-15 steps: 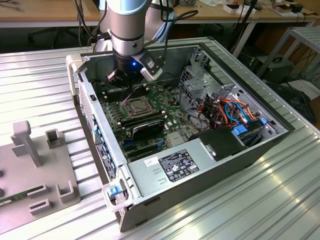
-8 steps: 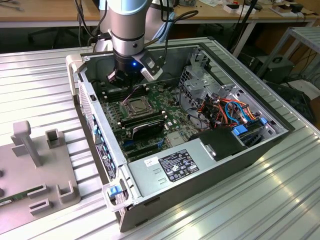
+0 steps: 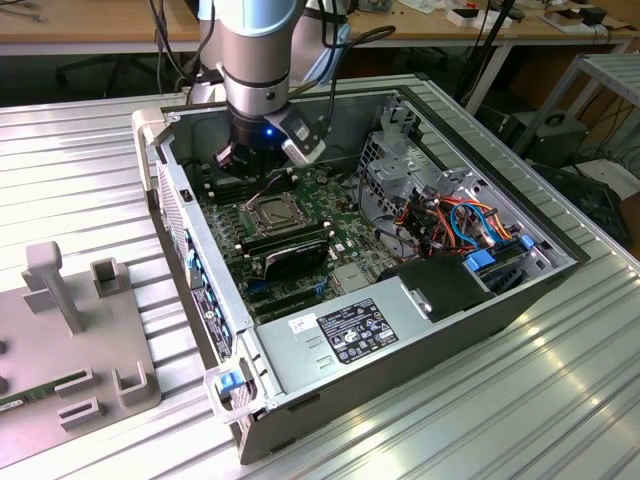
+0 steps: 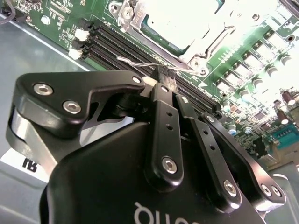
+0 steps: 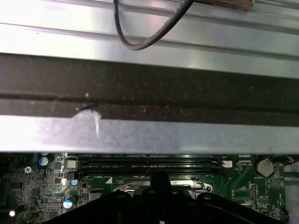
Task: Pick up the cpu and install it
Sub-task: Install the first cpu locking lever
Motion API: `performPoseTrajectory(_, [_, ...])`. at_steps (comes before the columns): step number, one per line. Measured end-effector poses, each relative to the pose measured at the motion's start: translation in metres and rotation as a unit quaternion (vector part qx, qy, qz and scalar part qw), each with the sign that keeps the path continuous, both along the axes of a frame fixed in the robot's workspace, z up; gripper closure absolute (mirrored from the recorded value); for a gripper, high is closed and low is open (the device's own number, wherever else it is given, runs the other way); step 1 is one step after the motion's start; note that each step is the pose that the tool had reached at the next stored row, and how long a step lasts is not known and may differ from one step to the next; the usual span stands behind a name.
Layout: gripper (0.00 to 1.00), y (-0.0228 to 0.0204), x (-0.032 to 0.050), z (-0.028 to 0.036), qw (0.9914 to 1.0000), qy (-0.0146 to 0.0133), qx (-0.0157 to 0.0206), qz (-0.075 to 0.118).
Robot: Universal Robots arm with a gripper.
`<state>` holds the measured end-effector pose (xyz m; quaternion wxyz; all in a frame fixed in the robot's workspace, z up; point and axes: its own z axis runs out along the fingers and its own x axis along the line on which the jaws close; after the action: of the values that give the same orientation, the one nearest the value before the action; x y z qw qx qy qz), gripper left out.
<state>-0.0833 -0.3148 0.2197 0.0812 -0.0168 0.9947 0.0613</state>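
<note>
We see a ribbed metal table (image 3: 90, 150) carrying an open computer case (image 3: 400, 330) that lies on its side, and on the exterior view's left a grey fixture block (image 3: 70, 340) stands apart from it. Inside the case lies the green motherboard (image 3: 300, 225), with a grey power supply (image 3: 350, 335) at the near end and a bundle of orange and blue cables (image 3: 465, 225) toward the exterior view's right. The robot arm (image 3: 258, 50) reaches down into the far part of the case, over the board. Below it we find the socket (image 3: 268, 212) with its metal frame, and in it sits the cpu (image 3: 270, 211), its pale metal top framed by the bracket; in the second wrist view the cpu (image 4: 180, 21) appears bright, just beyond the black memory slots (image 4: 121, 49). The gripper (image 4: 163, 74) hangs close above those slots beside the socket, its black fingers (image 4: 162, 77) drawn together with nothing between them. A thin wire lever (image 4: 135, 60) lies just past the fingertips.
</note>
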Motion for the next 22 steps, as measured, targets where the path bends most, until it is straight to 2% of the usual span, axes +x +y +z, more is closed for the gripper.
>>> performPoseTrajectory(11, [0.89,0.0,0.008,-0.0041,1.0,0.0001,0.0,0.0])
performPoseTrajectory(18, [0.89,0.0,0.016,-0.0103,1.0,0.0001,0.0001,0.0])
performPoseTrajectory(22, [0.89,0.0,0.0168,-0.0133,1.0,0.0001,-0.0001,0.0])
